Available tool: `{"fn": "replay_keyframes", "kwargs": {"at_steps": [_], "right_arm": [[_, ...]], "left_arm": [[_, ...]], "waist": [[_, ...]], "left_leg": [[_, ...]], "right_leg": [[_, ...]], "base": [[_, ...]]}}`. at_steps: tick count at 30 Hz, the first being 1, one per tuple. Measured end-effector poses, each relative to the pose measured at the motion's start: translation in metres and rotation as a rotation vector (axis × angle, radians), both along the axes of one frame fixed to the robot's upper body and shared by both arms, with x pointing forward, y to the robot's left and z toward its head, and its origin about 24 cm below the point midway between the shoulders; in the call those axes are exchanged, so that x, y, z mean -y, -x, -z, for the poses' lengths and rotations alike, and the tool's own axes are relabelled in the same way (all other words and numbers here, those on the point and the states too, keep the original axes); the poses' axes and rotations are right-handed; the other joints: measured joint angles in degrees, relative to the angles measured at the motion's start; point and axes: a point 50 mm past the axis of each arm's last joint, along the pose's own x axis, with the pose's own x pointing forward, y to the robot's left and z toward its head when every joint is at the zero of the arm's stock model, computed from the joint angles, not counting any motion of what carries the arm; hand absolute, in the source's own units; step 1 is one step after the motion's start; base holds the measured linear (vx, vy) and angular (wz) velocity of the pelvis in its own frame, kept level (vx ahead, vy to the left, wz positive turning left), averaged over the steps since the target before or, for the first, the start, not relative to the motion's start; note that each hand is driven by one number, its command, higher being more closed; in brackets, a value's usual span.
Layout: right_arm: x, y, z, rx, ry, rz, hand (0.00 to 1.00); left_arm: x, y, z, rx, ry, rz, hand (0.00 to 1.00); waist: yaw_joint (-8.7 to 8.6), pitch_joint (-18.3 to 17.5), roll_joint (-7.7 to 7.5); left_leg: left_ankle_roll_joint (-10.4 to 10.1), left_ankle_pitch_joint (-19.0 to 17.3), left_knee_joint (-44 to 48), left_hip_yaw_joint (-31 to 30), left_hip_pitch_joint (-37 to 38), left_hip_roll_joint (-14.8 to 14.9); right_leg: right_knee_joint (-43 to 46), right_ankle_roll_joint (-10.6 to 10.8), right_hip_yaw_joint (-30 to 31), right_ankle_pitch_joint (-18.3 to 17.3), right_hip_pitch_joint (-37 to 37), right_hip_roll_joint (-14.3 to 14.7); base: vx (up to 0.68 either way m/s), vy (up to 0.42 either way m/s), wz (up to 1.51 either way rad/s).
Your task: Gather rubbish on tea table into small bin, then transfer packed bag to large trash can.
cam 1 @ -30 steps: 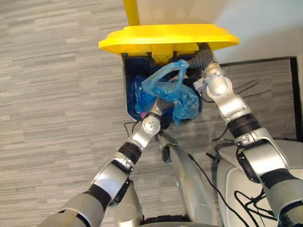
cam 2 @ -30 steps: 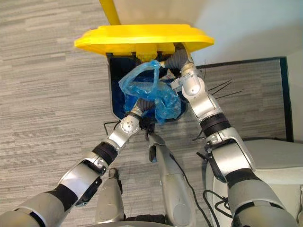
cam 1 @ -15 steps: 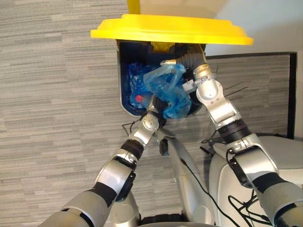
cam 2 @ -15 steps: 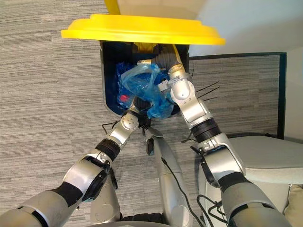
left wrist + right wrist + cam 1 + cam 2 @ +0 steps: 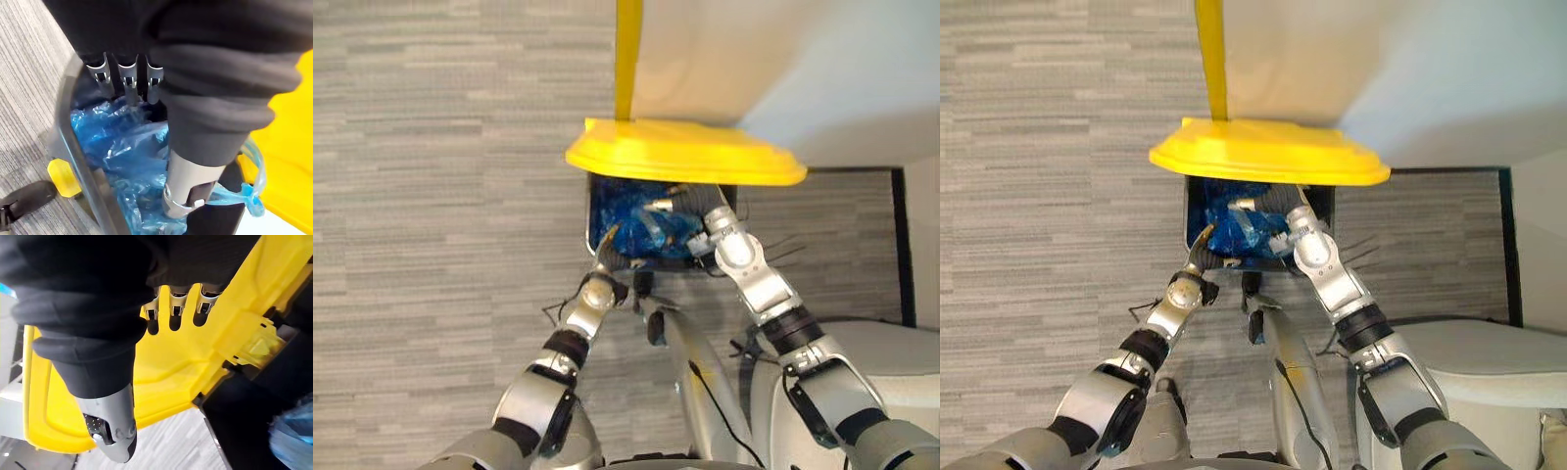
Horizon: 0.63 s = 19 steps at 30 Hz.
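Yellow lid (image 5: 685,157) raised over dark trash can (image 5: 590,217) mid-frame, blue bag (image 5: 122,142) inside, left hand (image 5: 128,81) fingers slack above it, right hand (image 5: 175,303) fingers straight beneath lid

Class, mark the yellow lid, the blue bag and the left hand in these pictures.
Yellow lid (image 5: 685,157): left eye view, middle of its top.
Blue bag (image 5: 122,147): left wrist view, its crumpled middle.
Left hand (image 5: 128,76): left wrist view, on a finger.

both arms stretch forward to the trash can (image 5: 685,162); left hand (image 5: 210,112) and right hand (image 5: 93,318) show straight fingers (image 5: 177,308), thumbs apart.
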Motion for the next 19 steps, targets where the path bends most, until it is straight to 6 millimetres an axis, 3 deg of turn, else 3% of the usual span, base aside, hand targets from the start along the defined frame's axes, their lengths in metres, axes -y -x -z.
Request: {"fn": "replay_keyframes", "kwargs": {"at_steps": [1, 4, 6, 7, 8, 9, 10, 12, 13, 14, 15, 16, 17, 18, 19], "right_arm": [[0.012, 0.011, 0.022, -0.072, -0.005, 0.034, 0.0], [0.032, 0.034, 0.058, -0.191, -0.032, 0.109, 0.0], [0.039, 0.059, 0.089, -0.31, -0.045, 0.133, 0.0], [0.041, 0.066, 0.098, -0.344, -0.046, 0.137, 0.0], [0.045, 0.076, 0.111, -0.402, -0.039, 0.146, 0.0], [0.048, 0.083, 0.122, -0.451, -0.041, 0.16, 0.0], [0.055, 0.094, 0.134, -0.507, -0.039, 0.19, 0.0], [0.071, 0.134, 0.171, -0.688, -0.05, 0.271, 0.0], [0.073, 0.142, 0.177, -0.723, -0.049, 0.282, 0.0], [0.078, 0.156, 0.188, -0.78, -0.048, 0.307, 0.0], [0.081, 0.163, 0.195, -0.82, -0.039, 0.318, 0.0], [0.083, 0.168, 0.199, -0.846, -0.034, 0.324, 0.0], [0.09, 0.172, 0.204, -0.875, -0.029, 0.353, 0.0], [0.097, 0.175, 0.208, -0.9, -0.032, 0.385, 0.0], [0.099, 0.177, 0.21, -0.916, -0.034, 0.399, 0.0]], "left_arm": [[-0.014, 0.01, 0.008, -0.015, 0.004, -0.024, 0.0], [-0.034, 0.029, 0.022, -0.044, 0.037, -0.069, 0.0], [-0.067, 0.06, 0.043, -0.123, 0.047, -0.158, 0.0], [-0.076, 0.071, 0.049, -0.143, 0.042, -0.181, 0.0], [-0.089, 0.092, 0.059, -0.185, 0.08, -0.238, 0.0], [-0.099, 0.109, 0.067, -0.228, 0.099, -0.284, 0.0], [-0.107, 0.123, 0.074, -0.269, 0.109, -0.309, 0.0], [-0.123, 0.151, 0.085, -0.345, 0.113, -0.362, 0.0], [-0.125, 0.157, 0.087, -0.36, 0.112, -0.367, 0.0], [-0.127, 0.167, 0.091, -0.389, 0.114, -0.372, 0.0], [-0.129, 0.172, 0.092, -0.403, 0.114, -0.375, 0.0], [-0.129, 0.173, 0.093, -0.407, 0.119, -0.381, 0.0], [-0.119, 0.176, 0.097, -0.425, 0.156, -0.37, 0.0], [-0.109, 0.178, 0.101, -0.439, 0.194, -0.358, 0.0], [-0.106, 0.179, 0.103, -0.446, 0.204, -0.357, 0.0]], "waist": [[0.87, -0.07, 0.13], [1.54, -0.96, -0.14], [1.89, -2.4, -2.07], [2.01, -2.86, -2.72], [3.02, -3.16, -1.61], [2.92, -3.06, -0.29], [2.52, -3.29, 0.34], [2.49, -4.8, 0.3], [2.42, -5.54, -0.36], [2.29, -6.82, -1.04], [2.4, -8.16, -2.6], [2.54, -8.73, -3.49], [2.75, -9.57, -2.5], [2.49, -10.49, -0.66], [2.53, -10.84, -0.16]], "left_leg": [[0.16, -0.06, 1.96, -0.1, 0.82, -0.67], [2.13, -0.94, 3.31, 0.0, 2.13, -3.93], [6.4, -0.28, 5.09, 1.86, 2.68, -10.19], [7.46, -0.04, 5.83, 2.7, 2.7, -11.57], [10.05, 0.38, 5.27, 5.97, 3.11, -10.51], [10.82, 0.81, 5.15, 8.26, 2.82, -9.12], [11.07, 0.95, 4.27, 9.04, 2.75, -8.44], [11.62, 3.78, -0.07, 9.82, 3.64, -8.7], [11.66, 4.72, -1.17, 9.83, 3.63, -8.91], [11.6, 6.22, -2.91, 9.9, 3.03, -9.4], [11.16, 7.47, -3.87, 10.37, 2.02, -9.89], [10.82, 8.19, -4.87, 10.59, 1.74, -10.39], [10.5, 9.97, -7.53, 10.74, 0.98, -10.42], [10.46, 11.97, -10.16, 10.84, 0.41, -9.77], [10.45, 13.0, -11.64, 11.27, 0.58, -9.5]], "right_leg": [[-2.4, 0.43, 0.03, 1.97, 3.29, -0.58], [-7.24, 1.68, 1.49, 6.62, 7.27, -2.42], [-17.14, 4.71, 4.3, 13.92, 11.76, -5.2], [-21.26, 6.49, 5.13, 15.55, 13.58, -5.95], [-21.41, 8.81, 2.26, 6.65, 13.42, -6.65], [-12.17, 5.76, 1.69, 3.31, 10.66, -7.05], [-1.69, 4.13, 2.53, 0.55, 8.88, -7.22], [17.49, 5.16, 5.14, -8.51, 10.37, -7.39], [19.35, 5.66, 5.22, -10.34, 12.05, -7.38], [19.81, 7.48, 5.39, -14.94, 15.9, -7.41], [14.33, 9.35, 5.55, -18.2, 18.61, -7.44], [10.65, 9.18, 5.41, -18.77, 19.67, -7.06], [3.23, 7.49, 5.22, -17.96, 21.11, -5.38], [-2.39, 7.12, 5.27, -14.21, 21.65, -3.44], [-4.53, 6.86, 5.58, -12.81, 21.92, -2.82]], "base": [[-0.1, 0.18, 0.2], [-0.15, 0.222, 0.06], [-0.24, 0.245, -0.26], [-0.32, 0.232, -0.7], [-0.39, 0.23, -0.9], [-0.41, 0.229, -0.94], [-0.43, 0.204, -0.51], [-0.3, 0.097, -0.17], [-0.15, -0.008, -0.05], [-0.14, -0.051, -0.17], [-0.14, -0.07, -0.25], [-0.11, -0.098, -0.42], [-0.1, -0.07, -0.43], [-0.09, -0.055, -0.45], [-0.05, -0.01, -0.26]]}}
